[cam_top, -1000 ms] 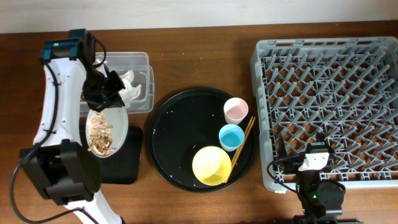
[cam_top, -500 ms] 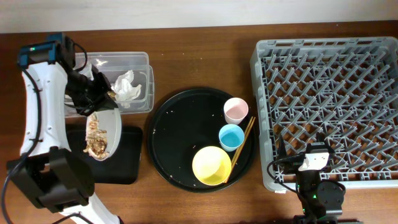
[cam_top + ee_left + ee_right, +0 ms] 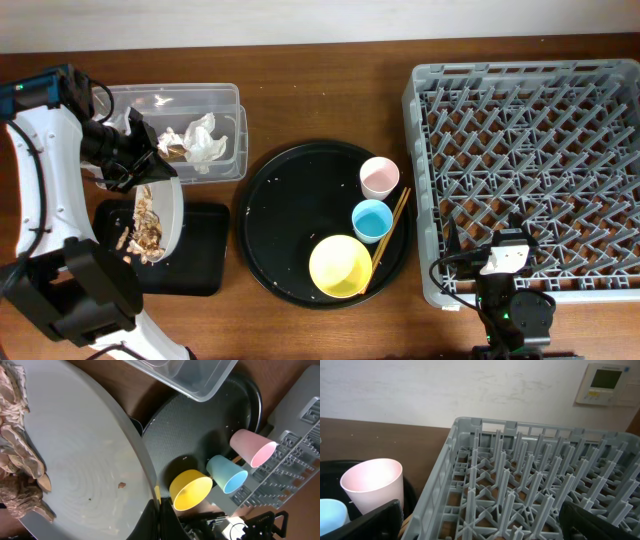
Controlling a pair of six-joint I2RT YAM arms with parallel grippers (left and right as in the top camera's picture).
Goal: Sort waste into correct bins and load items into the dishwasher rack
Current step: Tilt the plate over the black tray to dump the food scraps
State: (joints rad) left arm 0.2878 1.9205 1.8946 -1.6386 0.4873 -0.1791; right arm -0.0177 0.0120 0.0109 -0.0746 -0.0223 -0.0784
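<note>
The plate [image 3: 168,205], pale grey-green, is clamped at its upper rim by our left gripper [image 3: 138,168], which holds it tilted above the shallow black tray [image 3: 200,255]. The food scraps [image 3: 140,230] bunch toward the plate's low edge. We cannot tell whether any have dropped into the tray.

Just beside the gripper, the clear box [image 3: 215,95] holds the crumpled tissue [image 3: 205,140] and the gold-brown wrapper [image 3: 172,147], so we judge that part of the sorting done.

Farther out, on the round black tray [image 3: 290,210], the pink cup [image 3: 379,177], blue cup [image 3: 371,219], yellow bowl [image 3: 340,265] and chopsticks [image 3: 392,232] are not yet loaded. The dishwasher rack [image 3: 530,150] holds nothing we can see.

Our right gripper [image 3: 480,510] sits by the rack's near corner, jaws spread and holding nothing.
</note>
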